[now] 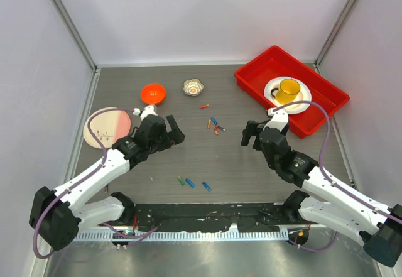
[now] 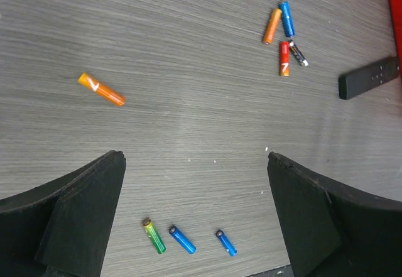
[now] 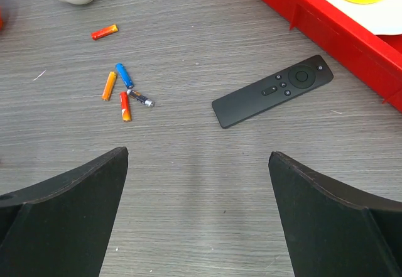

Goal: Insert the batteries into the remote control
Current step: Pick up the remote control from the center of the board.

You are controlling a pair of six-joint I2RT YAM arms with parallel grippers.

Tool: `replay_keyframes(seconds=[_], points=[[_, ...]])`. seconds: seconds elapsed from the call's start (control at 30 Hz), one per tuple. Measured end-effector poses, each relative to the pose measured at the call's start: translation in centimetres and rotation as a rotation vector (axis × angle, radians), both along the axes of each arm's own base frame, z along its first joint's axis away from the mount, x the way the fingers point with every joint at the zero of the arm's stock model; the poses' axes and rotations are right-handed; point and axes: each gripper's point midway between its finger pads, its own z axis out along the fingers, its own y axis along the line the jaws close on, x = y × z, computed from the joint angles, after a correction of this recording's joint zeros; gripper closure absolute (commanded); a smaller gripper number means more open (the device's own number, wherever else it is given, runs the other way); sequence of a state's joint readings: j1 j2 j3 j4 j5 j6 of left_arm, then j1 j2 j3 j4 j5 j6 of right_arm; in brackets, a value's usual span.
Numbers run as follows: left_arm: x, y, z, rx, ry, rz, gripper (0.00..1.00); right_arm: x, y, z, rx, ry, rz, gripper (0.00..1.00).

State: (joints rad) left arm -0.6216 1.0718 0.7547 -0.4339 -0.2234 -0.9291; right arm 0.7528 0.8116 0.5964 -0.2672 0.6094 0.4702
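The black remote control (image 3: 273, 92) lies face up on the grey table near the red tray, ahead of my right gripper (image 3: 198, 153), which is open and empty. It also shows at the right edge of the left wrist view (image 2: 369, 77); my right arm hides it in the top view. A cluster of batteries (image 1: 213, 125) lies mid-table, between the grippers. One orange battery (image 1: 204, 106) lies farther back. Three batteries, one green (image 2: 154, 236) and two blue (image 2: 182, 240), lie nearer the front. My left gripper (image 2: 195, 157) is open and empty above the table.
A red tray (image 1: 326, 98) at the back right holds a white plate and a yellow cup (image 1: 289, 90). An orange bowl (image 1: 152, 92) and a small patterned bowl (image 1: 193, 87) stand at the back. A pink plate (image 1: 107, 127) lies at the left.
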Motion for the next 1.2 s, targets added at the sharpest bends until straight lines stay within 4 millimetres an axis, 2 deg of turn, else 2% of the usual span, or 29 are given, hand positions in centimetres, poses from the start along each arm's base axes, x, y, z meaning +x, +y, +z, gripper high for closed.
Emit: replay_keyframes(seconds=[0.07,0.13,0.23,0.3,0.37,0.43,0.5,0.53,0.6,0.73,0.97,1.2], points=[[0.0,-0.5,0.2,-0.006,-0.01,-0.037,0.0,0.0,0.1,0.0,0.002,0.002,0.004,0.0],[-0.2,-1.3,0.3,-0.012,-0.023,-0.102,0.05,-0.1,0.2,-0.1,0.003,0.007,0.014,0.0],[-0.5,-3.5,-0.3,0.013,-0.016,-0.252,0.11,-0.3,0.7,0.0,0.012,0.016,0.039,0.0],[-0.4,-6.4,-0.7,0.08,-0.005,-0.39,0.13,-0.3,1.0,0.7,0.02,0.016,0.055,0.0],[-0.3,-10.2,-0.9,0.146,-0.011,-0.54,0.13,-0.4,1.4,2.2,0.041,0.006,0.075,0.0],[0.0,-15.1,-1.0,0.187,-0.052,-0.707,0.14,-0.5,2.1,4.4,0.082,-0.018,0.108,0.0],[-0.3,-18.2,-1.7,0.207,-0.075,-0.834,0.13,-0.7,2.8,6.7,0.129,-0.049,0.145,0.0],[-0.2,-18.9,-2.2,0.216,-0.084,-0.873,0.12,-1.0,3.0,7.7,0.152,-0.063,0.164,0.0],[0.1,-19.9,-3.4,0.245,-0.088,-0.944,0.0,-1.5,3.3,9.0,0.184,-0.078,0.197,0.0],[1.9,-21.6,-5.0,0.304,-0.106,-1.005,0.0,-2.7,3.6,9.5,0.207,-0.071,0.25,0.0],[4.9,-24.9,-5.3,0.347,-0.196,-1.092,0.02,-4.8,3.7,9.9,0.238,-0.061,0.335,0.0],[6.1,-27.4,-7.0,0.348,-0.252,-1.191,0.07,-6.9,3.2,12.0,0.302,-0.12,0.397,0.0]])
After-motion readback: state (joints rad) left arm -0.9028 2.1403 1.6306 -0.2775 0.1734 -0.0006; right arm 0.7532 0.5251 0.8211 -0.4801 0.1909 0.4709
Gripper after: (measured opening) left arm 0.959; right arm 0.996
